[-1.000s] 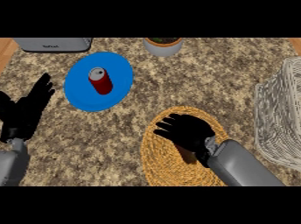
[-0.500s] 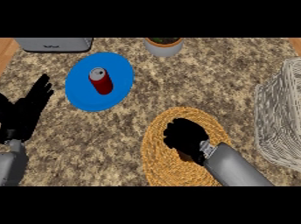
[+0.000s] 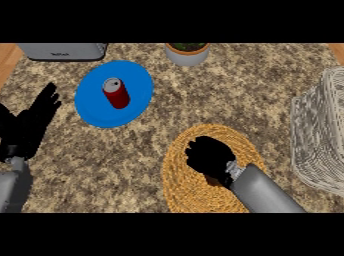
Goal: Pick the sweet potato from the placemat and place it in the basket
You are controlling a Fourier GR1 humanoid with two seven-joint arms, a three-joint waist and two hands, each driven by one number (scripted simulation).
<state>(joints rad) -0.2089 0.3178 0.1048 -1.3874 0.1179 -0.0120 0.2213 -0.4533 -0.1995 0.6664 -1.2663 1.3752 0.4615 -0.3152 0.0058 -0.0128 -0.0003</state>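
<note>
Left hand (image 3: 23,125): rested open at the left edge, fingers straight and up, holding nothing.
Toaster (image 3: 63,50): grey metal box at the top left, partly cut off.
Plate (image 3: 94,106): round, flat, glossy blue; a red can (image 3: 116,93) with a silver lid lay on it.
Counter (image 3: 227,95): speckled brown-and-cream stone with wood at the corners.
Pot (image 3: 187,54): grey cylinder at the top, dark soil or leaves inside.
Right hand (image 3: 210,158): sat low on the placemat, fingers curled down; whether they gripped anything could not be seen.
Placemat (image 3: 181,180): round, woven, golden straw with a ribbed coil texture.
Sweet potato: only a brown bit visible; judged to be under the right hand, since the task puts it on the placemat.
Basket (image 3: 330,130): pale wicker with tall ribbed walls, at the right, apart from the placemat.
Risk: the curl may close beside the sweet potato, not round it, as the palm hid most of it; a rounded, tapered root could roll off the mat.
Risk: a low carry rightward could catch the basket's near wall.
</note>
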